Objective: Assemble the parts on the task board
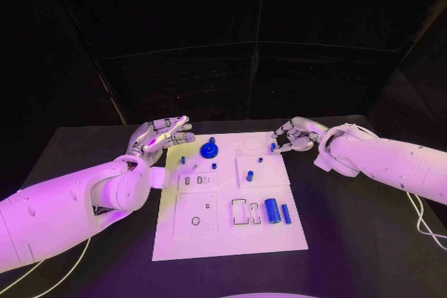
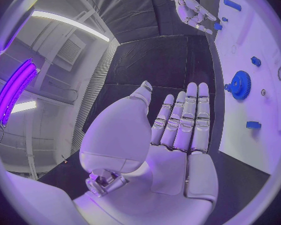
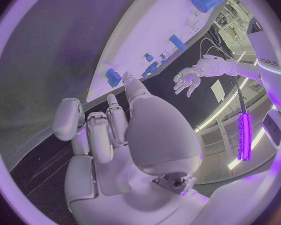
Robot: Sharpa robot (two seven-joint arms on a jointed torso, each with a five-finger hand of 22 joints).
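on the task board most blue parts lie loose, the left hand spread and bare, the right hand maybe pinching one

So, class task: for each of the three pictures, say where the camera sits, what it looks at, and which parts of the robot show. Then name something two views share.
Head view: on the robot's head, looking down at the task board; both arms, left hand and right hand show.
Left wrist view: behind the left hand's open palm, facing the board's edge and blue gear.
Right wrist view: behind the right hand, facing across the board toward the left hand.
Shared: the gear shows in the head and left wrist views; each wrist view shows the other hand.
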